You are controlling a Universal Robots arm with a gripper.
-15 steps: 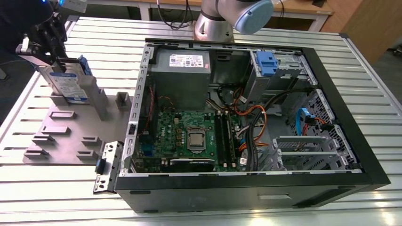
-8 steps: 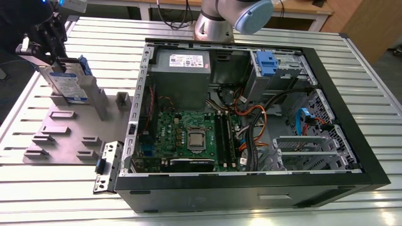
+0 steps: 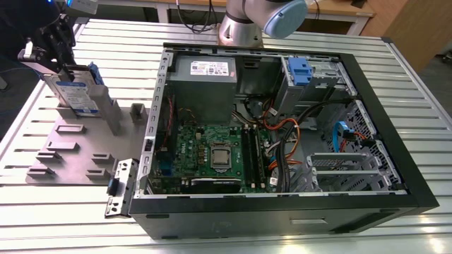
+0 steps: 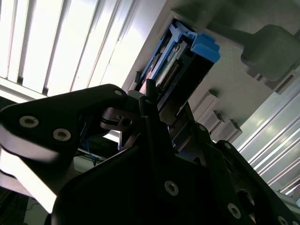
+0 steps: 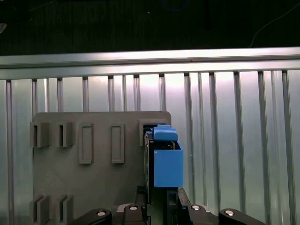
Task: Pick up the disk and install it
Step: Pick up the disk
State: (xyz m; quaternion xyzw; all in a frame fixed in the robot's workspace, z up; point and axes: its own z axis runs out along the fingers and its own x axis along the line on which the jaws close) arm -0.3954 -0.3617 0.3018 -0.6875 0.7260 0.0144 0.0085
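The disk (image 3: 76,94) stands on edge in a slot of the grey fixture plate (image 3: 71,156), at the exterior view's left. It is a silver drive with a white-and-blue label in a blue carrier (image 5: 168,161). My gripper (image 3: 61,71) is over its upper end. In both wrist views the black fingers (image 5: 139,202) lie along the two faces of the disk (image 4: 185,58), shut on it. The disk's lower end still sits at the fixture slot (image 5: 146,127).
An open black computer case (image 3: 367,100) lies on the slatted metal table (image 3: 56,222), with motherboard, cables and a drive bay holding a blue carrier (image 3: 299,71). A loose metal bracket (image 3: 120,186) lies between fixture and case. The arm's base (image 3: 240,26) stands behind the case.
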